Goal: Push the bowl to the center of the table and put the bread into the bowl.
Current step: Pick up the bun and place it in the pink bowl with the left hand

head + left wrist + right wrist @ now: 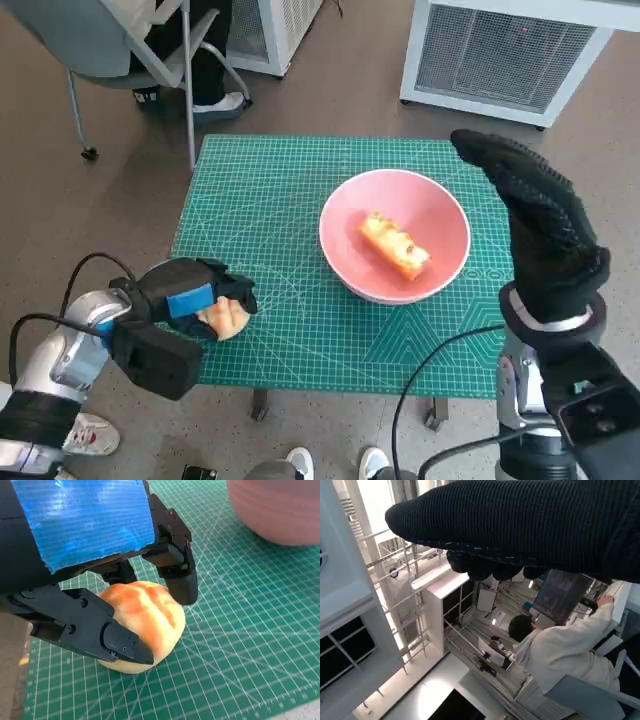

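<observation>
Bread roll in the left hand, long bread already in the bowl

Bowl and bread are both on the green cutting mat with a white grid [290, 200] that covers the small table. The pink round bowl [440, 215] stands right of the middle of the mat, and one long golden piece of bread with dark spots [394, 246] lies inside it, on the bottom.

The black left hand with blue tape on its back [190, 297] is at the near left corner of the mat. In the left wrist view its black fingers [177, 575] close around a round, pale golden bread roll [142, 622] from two sides: one finger presses on the far side and another lies across the near side. The roll touches the mat under it. The bowl is well apart from this hand, to the right.

The right hand in the black knitted glove [535, 215] is raised at the right edge of the table, just beside the bowl, and holds nothing. Its fingers are stretched out and lie together.

A person in a white coat [565, 652] sits at a screen in the right wrist view.
</observation>
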You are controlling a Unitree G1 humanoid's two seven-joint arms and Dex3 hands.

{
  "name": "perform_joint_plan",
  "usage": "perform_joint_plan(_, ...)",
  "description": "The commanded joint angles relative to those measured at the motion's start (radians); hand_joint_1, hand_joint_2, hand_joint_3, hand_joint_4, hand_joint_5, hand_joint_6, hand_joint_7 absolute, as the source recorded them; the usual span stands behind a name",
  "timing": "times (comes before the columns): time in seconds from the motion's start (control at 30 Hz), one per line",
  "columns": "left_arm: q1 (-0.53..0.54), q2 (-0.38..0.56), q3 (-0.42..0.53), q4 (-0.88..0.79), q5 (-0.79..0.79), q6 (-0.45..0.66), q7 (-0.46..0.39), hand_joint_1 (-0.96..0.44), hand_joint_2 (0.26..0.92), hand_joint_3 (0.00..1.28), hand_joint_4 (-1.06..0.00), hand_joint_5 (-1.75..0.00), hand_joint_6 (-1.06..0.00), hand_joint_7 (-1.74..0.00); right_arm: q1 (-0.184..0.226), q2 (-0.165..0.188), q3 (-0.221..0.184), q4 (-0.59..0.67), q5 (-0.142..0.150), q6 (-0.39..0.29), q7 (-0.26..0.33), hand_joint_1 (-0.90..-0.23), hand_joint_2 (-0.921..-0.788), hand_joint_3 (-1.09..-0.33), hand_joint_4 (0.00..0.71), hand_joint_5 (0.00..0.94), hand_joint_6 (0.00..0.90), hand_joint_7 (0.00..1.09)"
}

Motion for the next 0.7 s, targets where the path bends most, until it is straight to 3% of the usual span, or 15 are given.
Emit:
perform_joint_plan(0.03, -0.053, 0.014, 0.06, -0.072, -0.052, 0.038, -0.007, 0.0, 0.92, 0.08, -0.66, -1.18, -0.64, -1.17, 0.024, -0.001, -0.005, 0.002, -0.006, -0.002, -0.003, -0.409, -0.921, -0.517, 0.447, 0.002, 0.073, 0.83)
perform_joint_plan(0.4, -0.162, -0.041, 0.137, -0.208, -0.073, 0.101, 0.061, 0.0, 0.919, 0.05, -0.67, -1.19, -0.69, -1.09, 0.022, -0.005, -0.013, 0.018, 0.003, -0.017, 0.001, -0.409, -0.921, -0.514, 0.453, 0.005, 0.073, 0.83)
perform_joint_plan(0.7, -0.295, -0.175, 0.084, -0.233, -0.05, 0.119, 0.113, 0.0, 0.91, 0.01, -0.74, -1.13, -0.75, -1.01, 0.018, 0.001, -0.012, 0.024, -0.001, -0.022, -0.003, -0.397, -0.921, -0.516, 0.455, 0.005, 0.075, 0.82)
